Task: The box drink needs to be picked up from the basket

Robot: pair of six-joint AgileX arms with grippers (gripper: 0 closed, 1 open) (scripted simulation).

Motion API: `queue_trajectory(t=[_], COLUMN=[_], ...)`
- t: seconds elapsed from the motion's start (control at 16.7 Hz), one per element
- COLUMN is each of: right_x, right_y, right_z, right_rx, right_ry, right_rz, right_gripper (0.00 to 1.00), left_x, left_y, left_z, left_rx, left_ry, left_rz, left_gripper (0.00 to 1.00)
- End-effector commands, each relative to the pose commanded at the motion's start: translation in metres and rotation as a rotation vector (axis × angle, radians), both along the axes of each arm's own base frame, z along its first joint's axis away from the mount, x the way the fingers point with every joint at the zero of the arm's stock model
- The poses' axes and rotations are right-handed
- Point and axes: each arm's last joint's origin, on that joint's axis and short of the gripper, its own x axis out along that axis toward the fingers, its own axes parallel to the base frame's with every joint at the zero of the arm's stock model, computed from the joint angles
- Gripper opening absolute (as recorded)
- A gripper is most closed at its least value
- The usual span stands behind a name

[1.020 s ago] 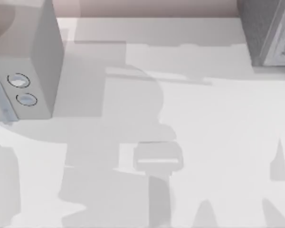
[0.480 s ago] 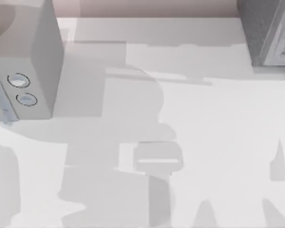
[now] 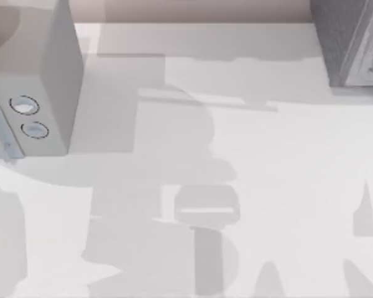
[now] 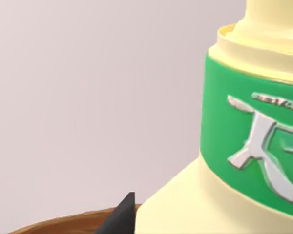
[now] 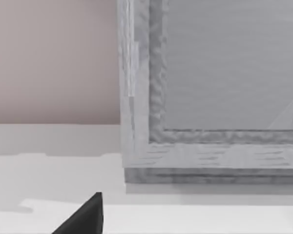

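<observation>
A cream-yellow drink container with a green band and silver lettering [image 4: 244, 141] looms very close in the left wrist view; I take it for the box drink. Below it runs the brown rim of the basket [image 4: 63, 223]. A black part of my left gripper [image 4: 123, 217] pokes up beside the container's base, right at the basket rim. In the right wrist view a black part of my right gripper [image 5: 85, 215] hangs over the white table, facing a grey cabinet. The top view holds arm shadows on the table.
A grey appliance with two round knobs [image 3: 31, 93] stands at the table's left. A grey textured cabinet [image 3: 351, 43] sits at the back right, and its frame [image 5: 210, 73] is also in the right wrist view. The white tabletop [image 3: 286, 161] lies between them.
In the top view the shadows near the table's front edge have drifted slightly to the right and spread. The appliance and cabinet have not moved.
</observation>
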Motion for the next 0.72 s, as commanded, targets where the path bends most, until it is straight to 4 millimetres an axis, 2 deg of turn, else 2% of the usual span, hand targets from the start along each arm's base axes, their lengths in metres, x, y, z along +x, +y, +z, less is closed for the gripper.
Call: queue_trajectory(t=[0.12, 0.54, 0.72], right_x=[0.000, 0.000, 0.000], right_y=[0.000, 0.000, 0.000], right_z=[0.000, 0.000, 0.000], right_rx=[0.000, 0.000, 0.000], right_ry=[0.000, 0.000, 0.000], right_rz=[0.000, 0.000, 0.000], right_gripper=[1.00, 1.00, 1.00], left_x=[0.000, -0.001, -0.002], left_y=[-0.001, -0.002, -0.001], left_z=[0.018, 0.100, 0.127], left_rx=[0.002, 0.010, 0.011], left_ry=[-0.003, -0.015, -0.017], left_rz=[-0.003, -0.006, -0.003], left_gripper=[0.00, 0.00, 0.00])
